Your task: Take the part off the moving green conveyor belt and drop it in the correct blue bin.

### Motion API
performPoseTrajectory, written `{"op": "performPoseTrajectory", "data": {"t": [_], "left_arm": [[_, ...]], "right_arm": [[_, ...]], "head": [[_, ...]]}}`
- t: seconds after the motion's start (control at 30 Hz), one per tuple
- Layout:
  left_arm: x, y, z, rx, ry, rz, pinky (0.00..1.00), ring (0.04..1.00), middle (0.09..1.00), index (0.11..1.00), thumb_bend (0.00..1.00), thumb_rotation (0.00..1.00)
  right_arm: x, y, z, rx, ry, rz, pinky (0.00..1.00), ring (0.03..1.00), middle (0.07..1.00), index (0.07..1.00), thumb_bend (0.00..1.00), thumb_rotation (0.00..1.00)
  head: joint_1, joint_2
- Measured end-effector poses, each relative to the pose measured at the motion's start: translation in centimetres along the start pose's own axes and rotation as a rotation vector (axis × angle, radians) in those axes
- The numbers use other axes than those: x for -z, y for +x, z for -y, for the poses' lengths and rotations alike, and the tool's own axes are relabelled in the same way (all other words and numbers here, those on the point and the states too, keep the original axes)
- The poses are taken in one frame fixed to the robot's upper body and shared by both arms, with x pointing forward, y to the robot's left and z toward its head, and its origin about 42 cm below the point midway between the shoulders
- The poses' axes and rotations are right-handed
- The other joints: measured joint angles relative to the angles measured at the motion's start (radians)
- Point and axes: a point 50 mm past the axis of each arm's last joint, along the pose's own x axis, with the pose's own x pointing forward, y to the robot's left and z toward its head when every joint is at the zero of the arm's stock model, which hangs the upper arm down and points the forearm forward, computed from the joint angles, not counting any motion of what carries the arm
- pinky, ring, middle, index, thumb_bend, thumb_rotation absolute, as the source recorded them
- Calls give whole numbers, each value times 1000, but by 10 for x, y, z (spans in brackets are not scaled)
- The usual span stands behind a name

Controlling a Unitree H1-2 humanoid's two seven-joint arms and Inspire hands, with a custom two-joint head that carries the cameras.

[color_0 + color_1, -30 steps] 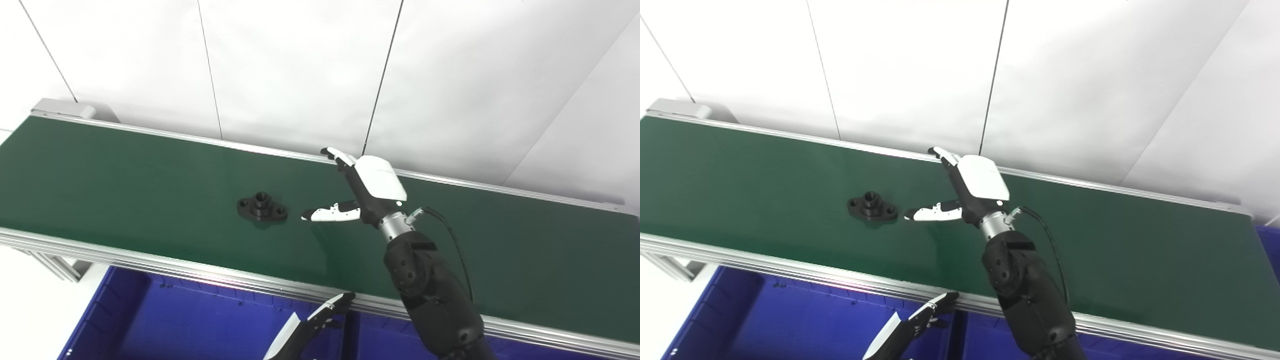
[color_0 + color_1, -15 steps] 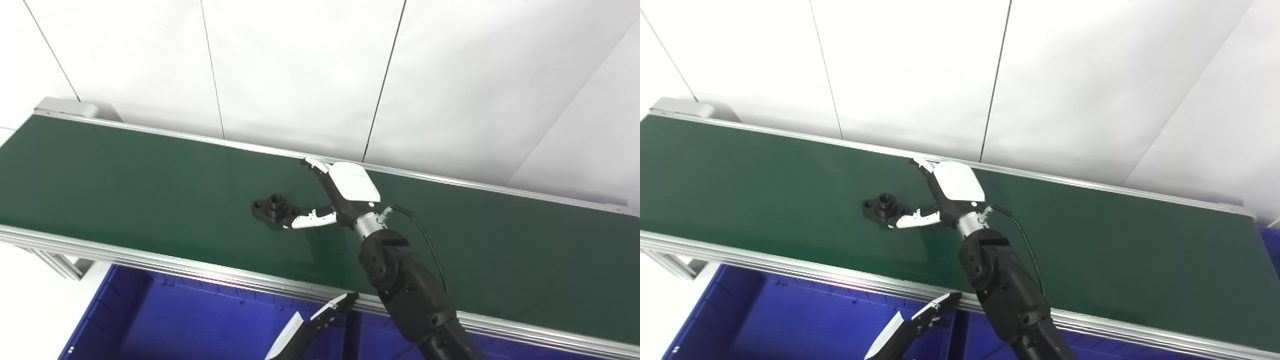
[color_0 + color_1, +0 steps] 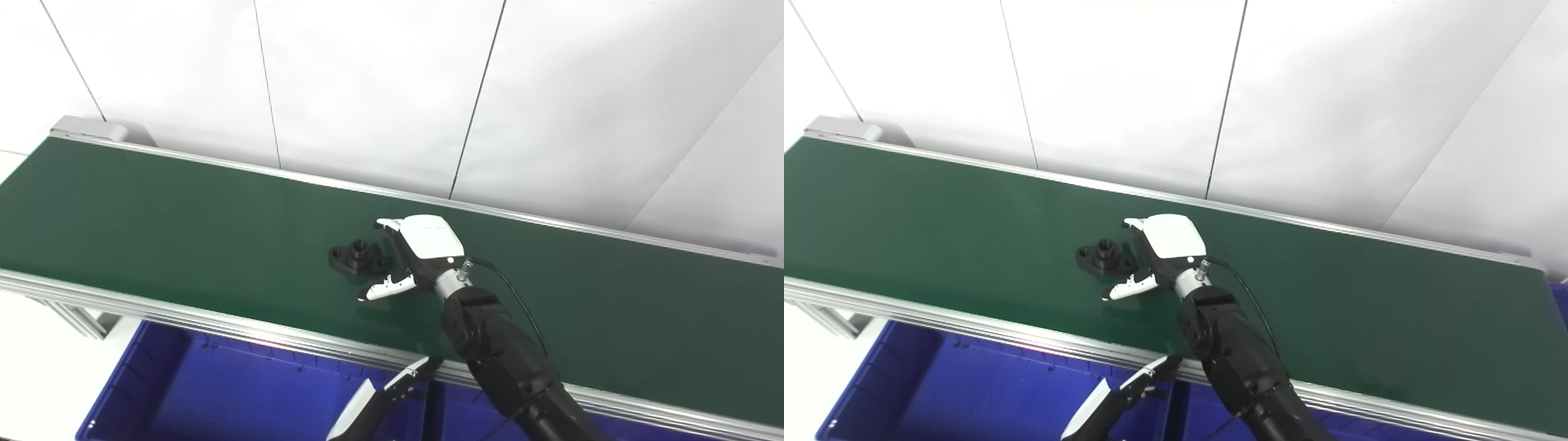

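A black flanged part (image 3: 356, 256) with a raised centre hub lies on the green conveyor belt (image 3: 153, 208), near its middle. My right hand (image 3: 409, 254) is on the belt just right of the part, open, with the fingers curled at the part's far right side and the thumb (image 3: 384, 288) spread out in front of it. The part sits between fingers and thumb; the hand holds nothing. My left hand (image 3: 383, 399) is low at the bottom edge, over the blue bins, fingers extended.
A large blue bin (image 3: 214, 392) stands below the belt's front rail at left, and a second blue bin (image 3: 453, 410) lies to its right, mostly hidden by my right arm. White wall panels stand behind the belt. The belt's left end has a grey housing (image 3: 86, 130).
The part has travelled right along the belt. My right hand has lowered and its fingers have curled down at the part's right side, with the thumb now in front of it. The camera shifted slightly.
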Motion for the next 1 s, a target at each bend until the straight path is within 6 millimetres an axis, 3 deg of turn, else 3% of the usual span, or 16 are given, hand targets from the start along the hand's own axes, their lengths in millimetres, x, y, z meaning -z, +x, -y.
{"op": "performPoseTrajectory", "data": {"t": [0.13,0.23,0.27,0.47,0.57,0.6,0.63,0.67,0.77,0.87,1.0], "left_arm": [[-1,0,0,2,10,4,779,887,923,915,778,792],[-5,-1,-1,-1,11,15,778,888,927,919,776,792],[-6,-1,-2,-3,12,19,778,889,928,920,778,791],[-6,-1,-2,0,11,20,777,891,932,920,784,784],[-7,-2,-2,0,11,21,783,893,931,918,774,783],[-7,-2,-2,1,12,22,783,893,931,918,774,783],[-7,-2,-2,0,12,23,784,891,929,919,775,784],[-8,-2,-2,-1,12,24,784,890,928,919,775,785],[-9,-3,-2,-4,12,25,780,891,930,922,779,791],[-13,-3,-3,-2,14,35,784,894,931,924,774,791],[-15,-4,-3,1,14,23,782,894,935,927,786,797]], "right_arm": [[3,1,2,2,-7,-21,553,704,795,830,911,564],[6,1,3,10,-9,-30,485,626,740,799,878,561],[8,1,3,12,-9,-33,411,534,657,772,851,555],[12,1,3,36,13,-49,335,463,600,739,810,543],[13,1,3,35,26,-53,234,305,410,640,689,262],[13,1,3,33,35,-54,234,305,410,640,689,262],[13,1,2,27,38,-56,206,272,446,548,593,107],[13,1,1,19,35,-64,197,261,458,517,560,55],[9,4,6,-35,23,-81,170,251,471,489,531,4],[-2,7,12,-80,-15,-93,179,273,417,512,524,0],[-3,7,14,-108,-54,-143,169,254,468,488,531,0]], "head": [[-2,2],[-6,2],[-6,3],[-8,8],[-8,15],[-8,15],[-8,15],[-6,20],[-5,25],[-5,26],[-3,32]]}}
